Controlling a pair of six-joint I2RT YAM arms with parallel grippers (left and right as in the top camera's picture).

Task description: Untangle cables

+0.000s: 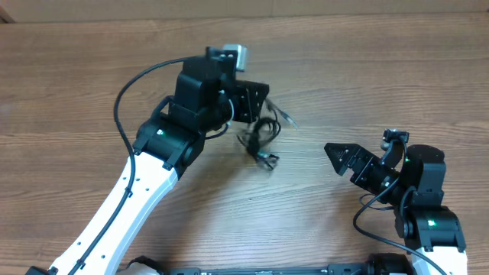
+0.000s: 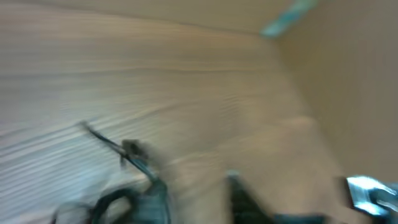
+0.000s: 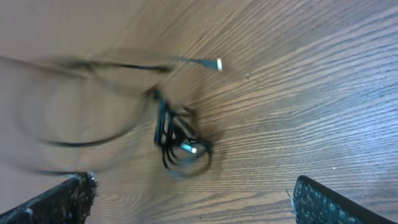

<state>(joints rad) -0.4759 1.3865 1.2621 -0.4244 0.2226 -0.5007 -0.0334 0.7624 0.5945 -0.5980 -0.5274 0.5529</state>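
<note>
Left claw [image 1: 256, 107] above cables [image 1: 260, 141]; grip cannot be told, view blurred. Right claw [image 1: 330, 150] released, empty. Single plug end [image 3: 214, 63] best drawn outward slowly.

a brown wood-grain table [image 1: 382, 69] fills every view.

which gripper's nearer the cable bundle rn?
Left. Left gripper is right at the cables' top-left edge in the overhead view; right gripper stands clear to their right, across bare table.
</note>
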